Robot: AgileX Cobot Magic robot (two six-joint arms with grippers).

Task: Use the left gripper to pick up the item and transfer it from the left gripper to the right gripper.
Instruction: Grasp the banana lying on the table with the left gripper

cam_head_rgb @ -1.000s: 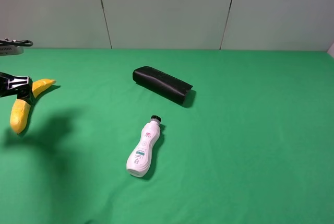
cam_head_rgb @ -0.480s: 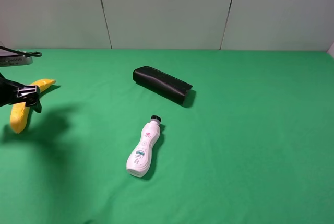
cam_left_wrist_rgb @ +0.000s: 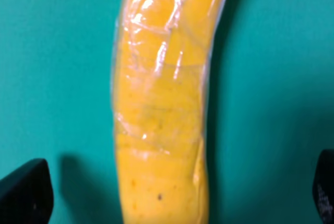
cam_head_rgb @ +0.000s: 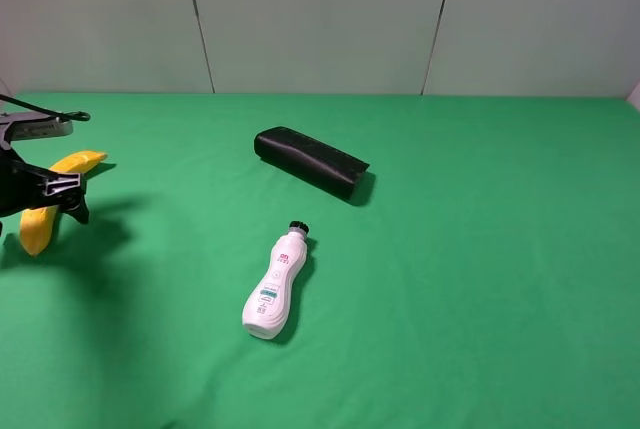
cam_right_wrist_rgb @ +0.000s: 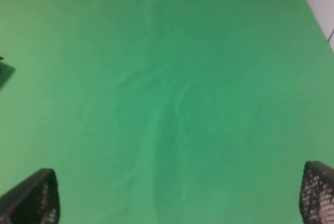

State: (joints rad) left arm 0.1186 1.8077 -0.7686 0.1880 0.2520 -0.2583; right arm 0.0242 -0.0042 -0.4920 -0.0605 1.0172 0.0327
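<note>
Left gripper (cam_head_rgb: 58, 194) released, jaws wide, straddling banana (cam_left_wrist_rgb: 162, 104) mid-length without touching; its long axis runs square across the gap. Right gripper (cam_right_wrist_rgb: 175, 198) likewise spread, elsewhere.

No text can be read anywhere. The white bottle (cam_head_rgb: 275, 289) lying on the green worktop (cam_head_rgb: 480, 279) carries printing: a small pink mark (cam_head_rgb: 285, 258) just below its black cap (cam_head_rgb: 297, 227) and a teal band (cam_head_rgb: 267, 294) with fine lines lower on its body, all too small to make out.
</note>
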